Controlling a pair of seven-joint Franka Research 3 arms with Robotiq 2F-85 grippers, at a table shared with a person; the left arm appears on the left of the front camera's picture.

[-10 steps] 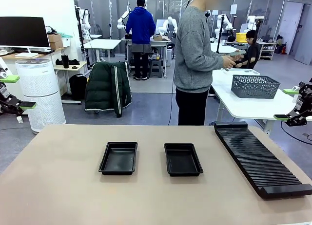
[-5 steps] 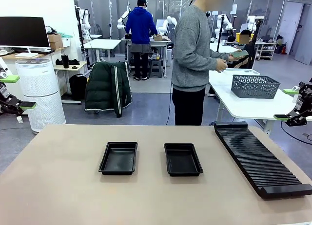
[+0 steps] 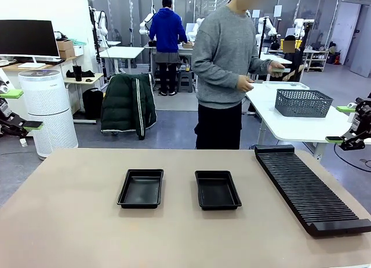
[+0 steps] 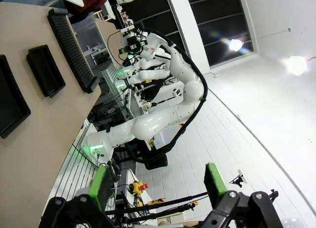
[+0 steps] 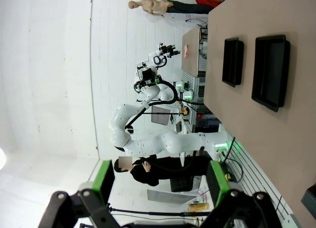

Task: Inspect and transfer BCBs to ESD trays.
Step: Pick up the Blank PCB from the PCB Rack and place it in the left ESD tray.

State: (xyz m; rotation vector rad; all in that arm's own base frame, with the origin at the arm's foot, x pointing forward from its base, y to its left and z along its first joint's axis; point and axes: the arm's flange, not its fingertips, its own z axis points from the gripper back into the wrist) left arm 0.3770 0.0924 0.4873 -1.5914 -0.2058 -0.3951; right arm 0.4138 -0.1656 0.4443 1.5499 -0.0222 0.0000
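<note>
Two empty trays, left (image 3: 141, 188) and right (image 3: 217, 189), lie side by side mid-tabletop (image 3: 69, 221), long axes running away from the robot. The left end effector (image 3: 23, 109) and right end effector (image 3: 341, 124) hang released at either side, well apart from them. Beyond, the person's hand (image 3: 276, 65) seemingly holds a board (image 3: 283, 69), nearer the right arm.

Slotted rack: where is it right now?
Front view: the slotted rack lies on the table, right side, angled from the far edge toward the near right corner, just right of the right-hand ESD tray and apart from it.
</note>
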